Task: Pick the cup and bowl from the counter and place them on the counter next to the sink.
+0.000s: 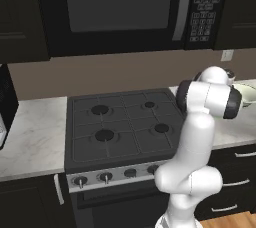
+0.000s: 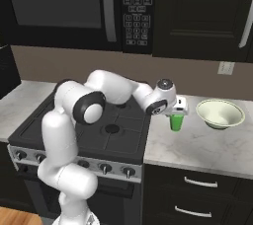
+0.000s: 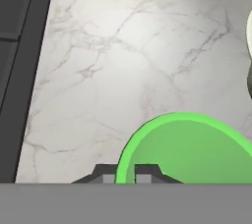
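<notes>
The cup [image 2: 175,123] stands upright on the counter [image 2: 197,150], mouth up, long axis vertical, just right of the stovetop [image 2: 111,130] and well left of the bowl [image 2: 220,114]. In the right base view its upper part is covered by the hand, so only the lower green body shows. In the hand view the cup [image 3: 189,149] is seen from above as a bright green ring cut off at the bottom and right edge; the gripper [image 3: 126,175] has its two dark tips on either side of the rim's left wall, one outside and one inside, closed against it as far as can be made out, though the tips are mostly cut off. The bowl sits upright, opening upward, on the marbled stone near the wall; in the left base view only a sliver of the bowl [image 1: 247,93] shows past the arm's elbow. A microwave [image 2: 64,7] hangs above the stovetop
</notes>
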Motion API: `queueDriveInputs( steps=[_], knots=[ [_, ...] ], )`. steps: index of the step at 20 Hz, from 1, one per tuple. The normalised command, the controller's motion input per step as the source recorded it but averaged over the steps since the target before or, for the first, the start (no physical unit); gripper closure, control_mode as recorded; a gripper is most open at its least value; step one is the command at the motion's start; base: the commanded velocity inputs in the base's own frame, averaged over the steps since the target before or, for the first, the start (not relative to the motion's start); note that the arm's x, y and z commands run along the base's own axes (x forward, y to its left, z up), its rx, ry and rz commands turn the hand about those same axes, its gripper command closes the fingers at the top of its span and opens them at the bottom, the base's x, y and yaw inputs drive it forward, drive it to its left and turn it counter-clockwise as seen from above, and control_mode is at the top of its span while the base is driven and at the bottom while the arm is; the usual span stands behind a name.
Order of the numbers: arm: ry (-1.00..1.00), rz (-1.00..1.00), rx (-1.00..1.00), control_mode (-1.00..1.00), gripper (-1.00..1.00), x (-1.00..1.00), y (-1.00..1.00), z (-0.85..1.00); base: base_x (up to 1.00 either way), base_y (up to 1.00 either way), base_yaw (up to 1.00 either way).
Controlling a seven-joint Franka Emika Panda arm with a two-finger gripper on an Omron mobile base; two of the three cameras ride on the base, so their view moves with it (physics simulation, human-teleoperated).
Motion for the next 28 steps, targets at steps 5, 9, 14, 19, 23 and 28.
queueDriveInputs(
  steps=[5,9,14,19,23,28],
  knots=[
    [-0.16,0.00,0.00,-1.00,1.00,-0.18,0.22,0.23,0.00,0.00,0.00],
    [-0.15,0.00,0.00,-1.00,1.00,-0.13,0.27,0.27,0.00,0.00,0.00],
    [-0.15,0.01,0.00,-1.00,1.00,-0.33,0.30,0.25,0.00,0.00,0.00],
    [-0.12,0.00,-0.01,-1.00,1.00,-0.15,0.27,0.28,0.00,0.00,0.00],
    [-0.03,0.00,0.00,-1.00,1.00,-0.22,0.09,0.28,0.00,0.00,0.00],
    [-0.01,0.02,0.00,-1.00,1.00,-0.34,0.11,0.23,0.00,0.00,0.00]
  ],
)
